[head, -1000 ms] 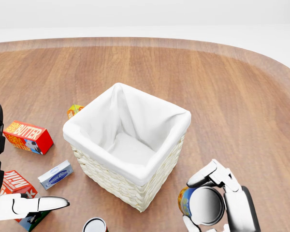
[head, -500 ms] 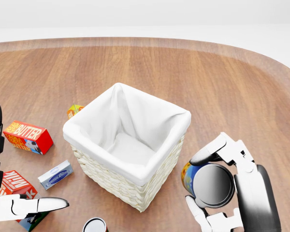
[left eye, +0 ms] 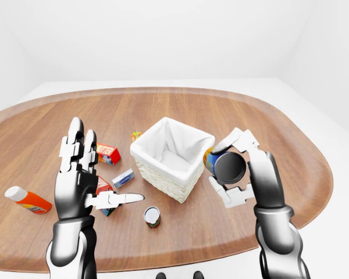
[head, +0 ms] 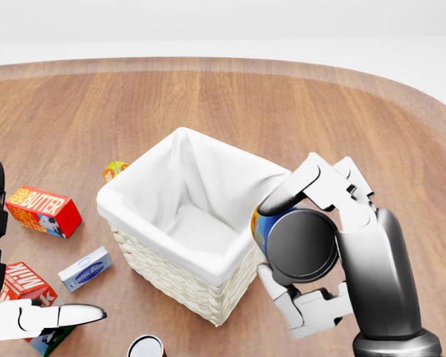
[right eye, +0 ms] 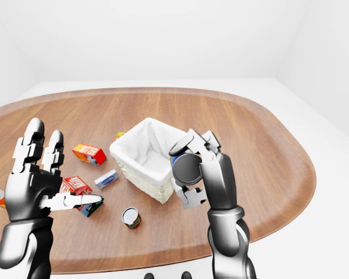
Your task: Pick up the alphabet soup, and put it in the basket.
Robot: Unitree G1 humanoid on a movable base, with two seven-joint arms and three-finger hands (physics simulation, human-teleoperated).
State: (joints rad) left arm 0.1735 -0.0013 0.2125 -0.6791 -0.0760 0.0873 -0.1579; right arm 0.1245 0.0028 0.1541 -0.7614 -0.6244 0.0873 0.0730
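The alphabet soup can [head: 299, 245], blue and yellow with a dark end facing me, is held in the air by my right hand [head: 301, 249], fingers closed round it. It hangs just beside the right corner of the white-lined wicker basket [head: 145, 256], level with its rim. The basket [left eye: 157, 174] stands mid-table with nothing inside. My left hand [left eye: 99, 174] is raised at the left, fingers spread, holding nothing.
On the wooden table lie a red butter box [head: 43, 210], a small blue-white box [head: 85, 268], a red carton [head: 22, 282], a small can [left eye: 152, 217] below the basket, an orange bottle [left eye: 28, 199] at far left and a small orange box [head: 115, 170].
My right hand has lifted the soup can up and leftward, from low at the right of the head view to beside the basket's right corner. The left hand stayed put.
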